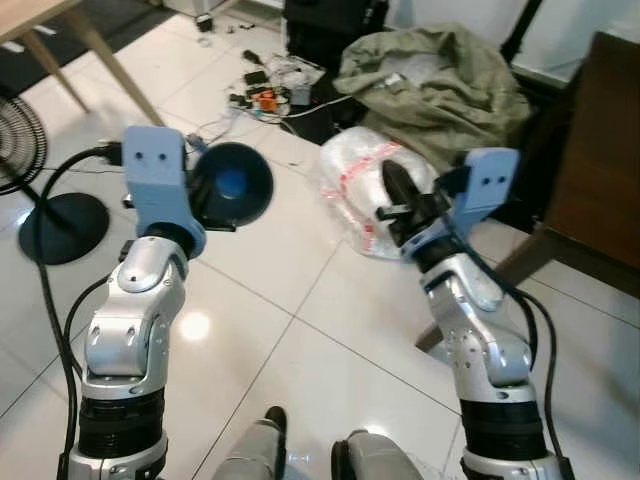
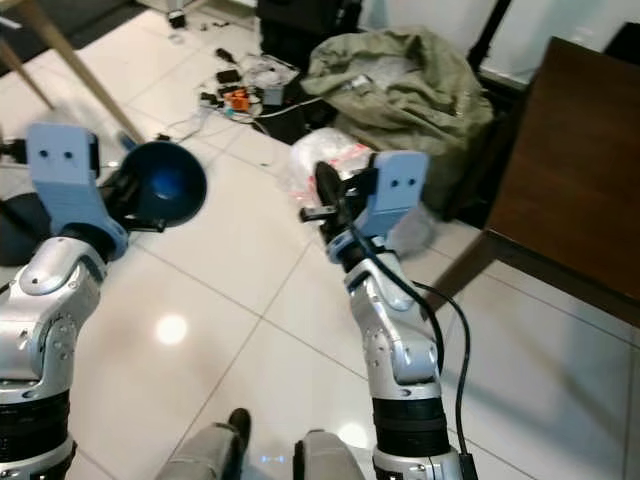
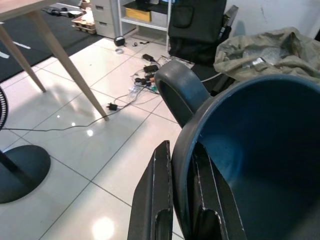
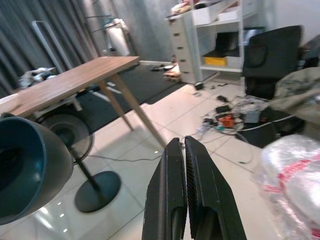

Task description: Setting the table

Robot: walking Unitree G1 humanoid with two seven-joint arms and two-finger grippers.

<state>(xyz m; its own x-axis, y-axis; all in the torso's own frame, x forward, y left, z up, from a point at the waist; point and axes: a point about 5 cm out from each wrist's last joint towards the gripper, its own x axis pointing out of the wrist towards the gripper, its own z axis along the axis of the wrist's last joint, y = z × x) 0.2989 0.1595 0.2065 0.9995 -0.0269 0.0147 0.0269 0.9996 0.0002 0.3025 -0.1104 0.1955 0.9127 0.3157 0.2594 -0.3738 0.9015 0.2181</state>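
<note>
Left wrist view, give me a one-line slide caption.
Left gripper pinching the rim of a dark blue cup above the white tiled floor.

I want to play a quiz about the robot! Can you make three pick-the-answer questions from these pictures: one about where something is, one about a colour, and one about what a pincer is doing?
1. Where is the clear plastic bag?
A. on the wooden table
B. on the white tiled floor
C. inside the cup

2. What colour is the cup?
A. dark blue
B. yellow
C. red

3. What is the right pincer doing?
A. holding a spoon
B. spread wide open
C. shut, holding nothing

Answers:
1. B: it lies on the floor tiles, next to the olive cloth heap.
2. A: blue shows inside and out where the left pincer clamps its rim.
3. C: its two black fingers press together with nothing between them.
</note>
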